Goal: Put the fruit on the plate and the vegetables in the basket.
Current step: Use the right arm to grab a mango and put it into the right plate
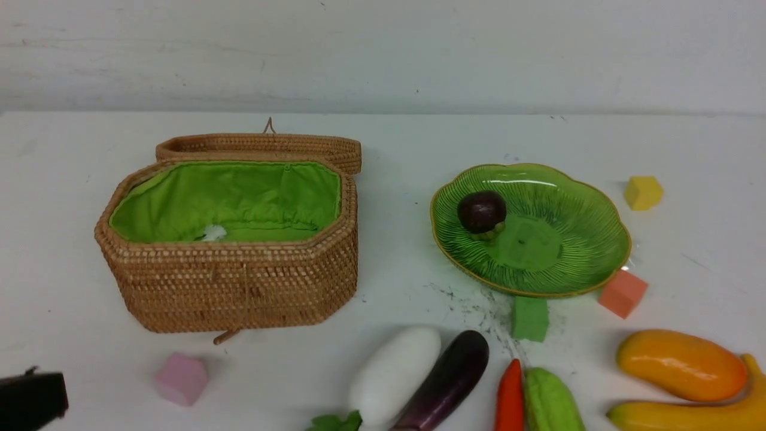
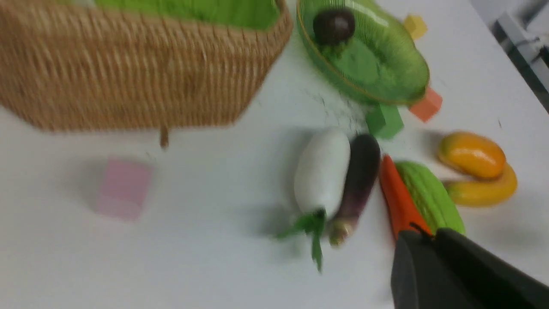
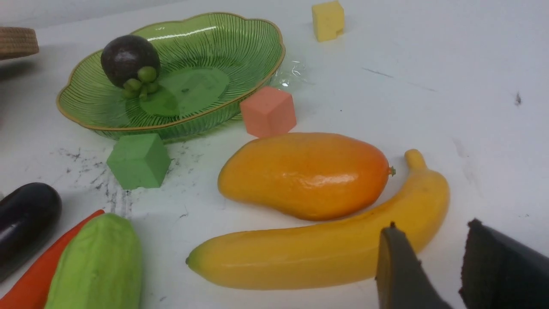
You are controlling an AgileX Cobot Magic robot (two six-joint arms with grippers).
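Banana [image 1: 688, 413] lies crosswise, stem rightward, touching mango [image 1: 682, 364]; left gripper [image 2: 426, 235] closed, right gripper [image 3: 431, 240] open.

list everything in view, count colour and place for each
woven tan rattan basket: 1, green-lined, lid open, left of plate
scalloped green glass plate: 1, gold-edged, centre right
round mangosteen: 1, dark purple, on plate
oval mango: 1, orange, front right
long banana: 1, yellow, beside mango
fat radish: 1, white, green leaves, front centre
eggplant: 1, dark purple, beside radish
slim pepper: 1, red, right of eggplant
ridged gourd: 1, green, beside pepper
foam cubes: 4; yellow cube beyond plate, orange cube and green cube by its near rim, pink cube before basket
left gripper: 1, black, shut, empty
right gripper: 1, black, open, empty, near banana
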